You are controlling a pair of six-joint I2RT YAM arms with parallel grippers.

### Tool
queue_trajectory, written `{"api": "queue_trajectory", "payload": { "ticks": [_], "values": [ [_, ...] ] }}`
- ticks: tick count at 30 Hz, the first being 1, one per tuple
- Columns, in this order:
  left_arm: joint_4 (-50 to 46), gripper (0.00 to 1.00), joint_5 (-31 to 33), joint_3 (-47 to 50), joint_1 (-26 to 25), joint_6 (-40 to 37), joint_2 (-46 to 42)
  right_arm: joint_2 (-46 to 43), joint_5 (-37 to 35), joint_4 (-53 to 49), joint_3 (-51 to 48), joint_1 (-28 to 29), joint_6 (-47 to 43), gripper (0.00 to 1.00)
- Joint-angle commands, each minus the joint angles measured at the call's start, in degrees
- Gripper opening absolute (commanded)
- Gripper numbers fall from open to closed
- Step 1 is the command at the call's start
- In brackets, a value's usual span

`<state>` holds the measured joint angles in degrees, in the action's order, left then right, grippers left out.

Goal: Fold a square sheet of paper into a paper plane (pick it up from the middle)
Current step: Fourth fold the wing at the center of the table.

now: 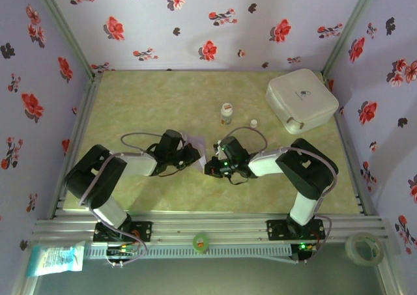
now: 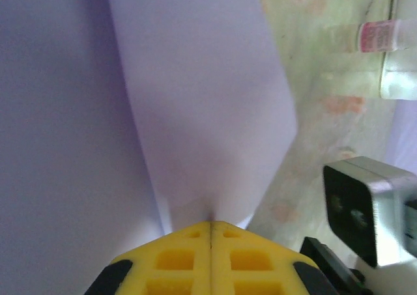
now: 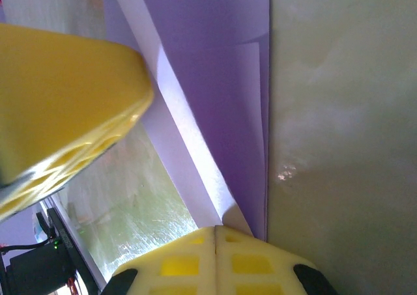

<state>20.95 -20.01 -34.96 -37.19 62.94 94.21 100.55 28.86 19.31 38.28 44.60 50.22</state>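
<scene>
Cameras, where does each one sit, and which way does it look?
Top camera: high behind the arms, looking down at the table; both arms show, the left gripper and right gripper meeting at the paper.
Left wrist camera: on the left arm, looking along its yellow fingers, shut on the paper, toward a bottle.
Right wrist camera: on the right arm, looking along its own shut fingers up the paper, table beside.
Shared: both wrist views see the same lilac paper pinched at the bottom.
</scene>
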Motion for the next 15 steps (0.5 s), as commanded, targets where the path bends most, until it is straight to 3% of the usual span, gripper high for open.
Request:
{"api": "queue_trajectory", "payload": {
  "ticks": [1, 6, 15],
  "values": [
    [1.2, 0.05, -1.0, -0.8, -0.3, -1.3, 2.6, 2.3, -2.2, -3.8, -1.9, -0.5, 0.8, 0.0],
    [4.1, 0.05, -0.4, -1.3, -0.3, -0.1, 4.9, 2.4, -2.1, -3.9, -1.8, -0.5, 0.8, 0.0],
    [-1.8, 0.05, 3.0, -4.9, 0.5, -0.4, 6.3, 2.6, -1.9, -4.6, -2.0, -0.6, 0.4, 0.0]
  ]
}}
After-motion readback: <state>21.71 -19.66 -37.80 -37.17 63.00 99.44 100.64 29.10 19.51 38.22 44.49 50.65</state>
